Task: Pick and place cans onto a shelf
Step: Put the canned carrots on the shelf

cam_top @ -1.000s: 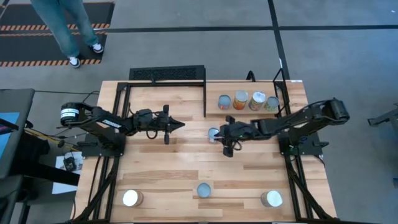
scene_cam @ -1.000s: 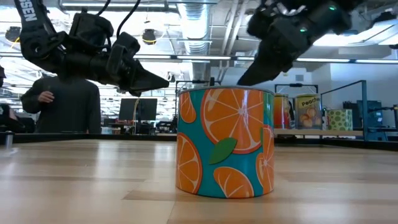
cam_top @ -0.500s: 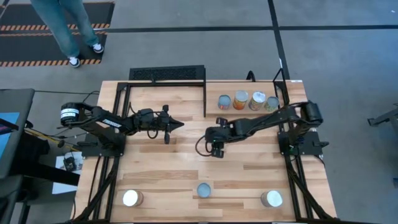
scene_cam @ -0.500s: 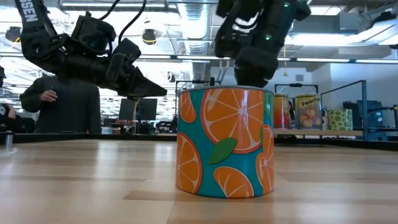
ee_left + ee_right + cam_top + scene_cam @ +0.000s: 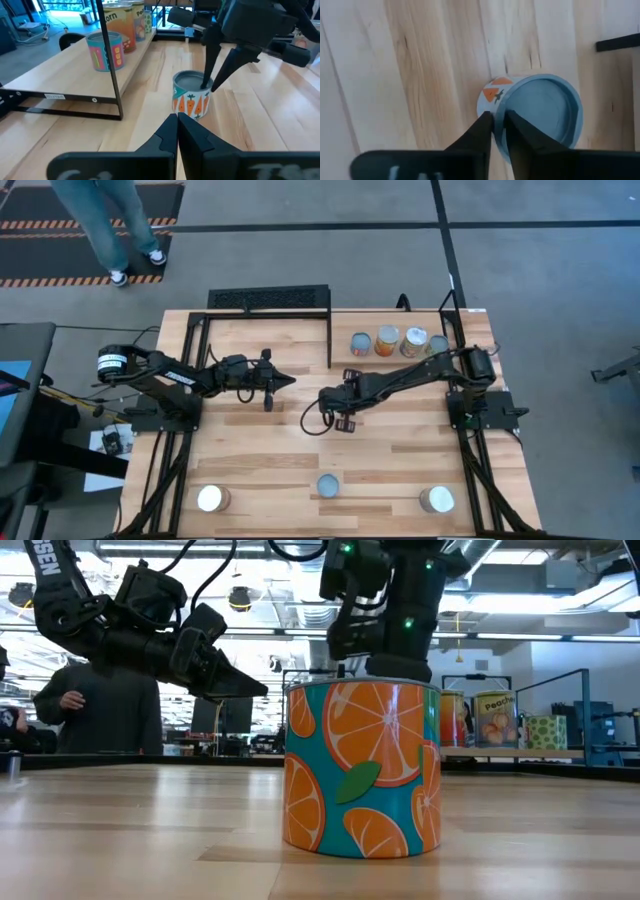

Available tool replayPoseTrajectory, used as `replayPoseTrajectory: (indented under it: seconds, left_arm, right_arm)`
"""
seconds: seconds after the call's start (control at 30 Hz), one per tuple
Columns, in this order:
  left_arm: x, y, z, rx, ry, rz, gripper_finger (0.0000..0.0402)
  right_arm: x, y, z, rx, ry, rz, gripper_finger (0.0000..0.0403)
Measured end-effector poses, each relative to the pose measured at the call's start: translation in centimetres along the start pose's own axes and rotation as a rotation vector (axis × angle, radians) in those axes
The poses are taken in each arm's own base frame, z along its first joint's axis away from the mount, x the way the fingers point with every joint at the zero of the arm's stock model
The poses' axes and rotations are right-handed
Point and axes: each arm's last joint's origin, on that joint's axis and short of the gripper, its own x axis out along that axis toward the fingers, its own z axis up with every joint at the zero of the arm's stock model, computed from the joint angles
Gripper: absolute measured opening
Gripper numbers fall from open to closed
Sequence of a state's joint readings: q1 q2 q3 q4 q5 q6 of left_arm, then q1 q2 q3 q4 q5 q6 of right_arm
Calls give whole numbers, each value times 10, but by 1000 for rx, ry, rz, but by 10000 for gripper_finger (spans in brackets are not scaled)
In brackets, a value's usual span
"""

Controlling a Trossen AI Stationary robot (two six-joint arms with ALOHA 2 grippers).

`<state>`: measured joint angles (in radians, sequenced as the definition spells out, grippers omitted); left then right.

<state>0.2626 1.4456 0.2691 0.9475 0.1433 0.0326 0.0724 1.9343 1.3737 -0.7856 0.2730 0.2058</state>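
Note:
A carrot-label can [image 5: 192,98] with a pale-blue top [image 5: 543,114] stands upright on the table in front of the shelf. In the high view my right gripper [image 5: 338,404] hides it. My right gripper [image 5: 498,124] points down, its fingers almost together, tips at the rim of the can's top [image 5: 207,86]. My left gripper [image 5: 289,381] is shut and empty, hovering left of the can. Several cans [image 5: 386,340] stand on the low shelf [image 5: 470,330]. Three cans stand along the near edge, among them the orange-label can [image 5: 362,768]. My right gripper comes at the carrot can from above, its fingertips [image 5: 486,122] at the edge of the can's top [image 5: 506,102]. I cannot tell whether they touch it. The can stands upright on the table.
A black rack [image 5: 268,298] stands at the far edge and a black post [image 5: 111,60] fronts the shelf. The near-edge cans are at the left [image 5: 211,498], middle [image 5: 328,485] and right [image 5: 436,499]. A person [image 5: 105,225] stands beyond the far left corner.
My right gripper has moved toward the table's left edge, from beside the carrot can to over it, so it now hides the can in the high view. Its arm has stretched further out from its base.

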Motion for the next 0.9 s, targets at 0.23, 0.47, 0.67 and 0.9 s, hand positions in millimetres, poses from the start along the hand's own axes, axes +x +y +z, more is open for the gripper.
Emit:
replayPoseTrajectory:
  seconds: [0.23, 0.47, 0.67, 0.9]
  left_arm:
    - [0, 0, 0, -1, 2, -1, 0]
    - [0, 0, 0, -2, 1, 0, 0]
    - [0, 0, 0, -10, -4, 0, 0]
    - [0, 0, 0, -10, -4, 0, 0]
  right_arm:
    - [-47, -15, 0, 8, -47, 48, 10]
    - [-141, -73, -17, 166, -143, -7, 20]
    - [-189, -159, -50, 407, -100, -188, 11]
    - [-182, -262, -94, 670, 19, -273, 16]
